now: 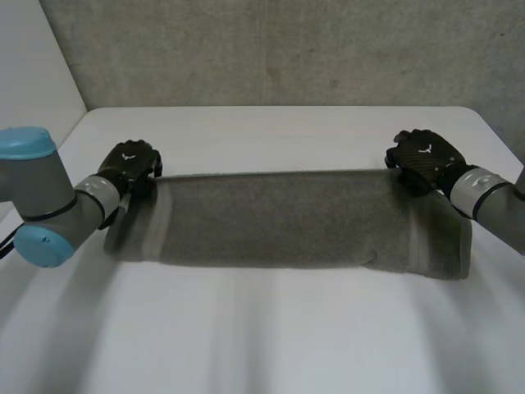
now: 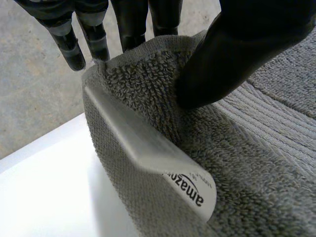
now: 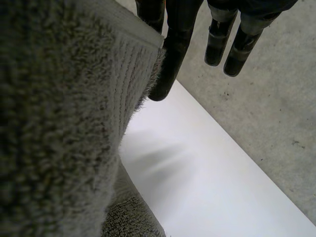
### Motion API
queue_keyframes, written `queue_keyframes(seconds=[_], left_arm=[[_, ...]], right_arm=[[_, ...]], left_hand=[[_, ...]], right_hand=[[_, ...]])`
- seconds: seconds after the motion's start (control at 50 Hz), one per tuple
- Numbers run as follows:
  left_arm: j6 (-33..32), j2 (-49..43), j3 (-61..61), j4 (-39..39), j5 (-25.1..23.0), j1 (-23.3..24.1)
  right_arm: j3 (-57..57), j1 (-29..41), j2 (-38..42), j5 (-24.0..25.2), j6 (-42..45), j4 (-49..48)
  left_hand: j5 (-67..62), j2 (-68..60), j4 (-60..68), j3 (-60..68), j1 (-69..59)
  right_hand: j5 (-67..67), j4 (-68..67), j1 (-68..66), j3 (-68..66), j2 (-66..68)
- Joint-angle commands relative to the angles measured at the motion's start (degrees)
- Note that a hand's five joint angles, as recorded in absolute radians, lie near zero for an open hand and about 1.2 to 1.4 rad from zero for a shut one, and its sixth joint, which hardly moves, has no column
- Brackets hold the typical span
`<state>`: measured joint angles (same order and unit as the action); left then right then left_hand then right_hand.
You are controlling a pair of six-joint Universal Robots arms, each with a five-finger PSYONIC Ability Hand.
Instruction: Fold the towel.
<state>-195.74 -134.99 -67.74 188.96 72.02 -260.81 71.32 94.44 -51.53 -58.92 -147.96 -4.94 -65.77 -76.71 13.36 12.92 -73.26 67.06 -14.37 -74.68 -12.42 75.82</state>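
A grey towel [image 1: 287, 217] is stretched across the white table [image 1: 271, 328] between my two hands, its upper edge raised and taut, its lower part resting on the table. My left hand [image 1: 129, 164] holds the towel's left upper corner; in the left wrist view the thumb [image 2: 237, 49] presses the corner of the towel [image 2: 148, 98] against the fingers [image 2: 94, 34], and a white label [image 2: 187, 182] hangs below. My right hand [image 1: 422, 156] holds the right upper corner; in the right wrist view the towel [image 3: 64, 123] hangs beside the fingers [image 3: 170, 54], which pinch its edge.
The table's far edge [image 1: 279, 107] meets a grey wall [image 1: 287, 49] behind the hands. Bare white table lies in front of the towel. My left arm's grey and blue joint [image 1: 37, 197] sits at the near left.
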Motion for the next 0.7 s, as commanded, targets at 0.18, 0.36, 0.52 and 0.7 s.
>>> queue_keyframes(seconds=[0.18, 0.36, 0.52, 0.7], left_arm=[[-3.8, -3.7, 2.2, 4.6, 1.3, 1.3], [-4.7, -3.7, 1.6, 4.6, 1.7, 1.5], [-4.1, 2.1, -3.0, 5.1, 4.3, 2.3], [-3.4, 15.6, -14.2, 8.6, 4.0, 2.2]], right_arm=[[-3.4, 1.3, 6.9, -1.7, 0.1, -3.0], [-3.2, 2.1, 6.3, -5.4, -0.1, -6.9], [2.3, 2.4, -2.8, -5.8, -7.7, -10.5], [16.1, 1.4, -19.6, -6.2, -14.0, -11.4]], left_hand=[[-4.2, -3.3, -3.4, -2.9, -6.7], [47.7, 48.6, -3.4, -2.9, 45.2], [64.5, 65.5, -3.4, -2.9, 62.0], [64.7, 65.7, -3.4, -2.9, 62.2]], right_hand=[[2.9, 4.4, -5.3, 2.4, 4.2], [-67.1, 4.4, 64.7, 2.4, -65.8], [-67.1, 4.4, 64.7, 2.4, -65.8], [-67.1, 4.4, 64.7, 2.4, -65.8]])
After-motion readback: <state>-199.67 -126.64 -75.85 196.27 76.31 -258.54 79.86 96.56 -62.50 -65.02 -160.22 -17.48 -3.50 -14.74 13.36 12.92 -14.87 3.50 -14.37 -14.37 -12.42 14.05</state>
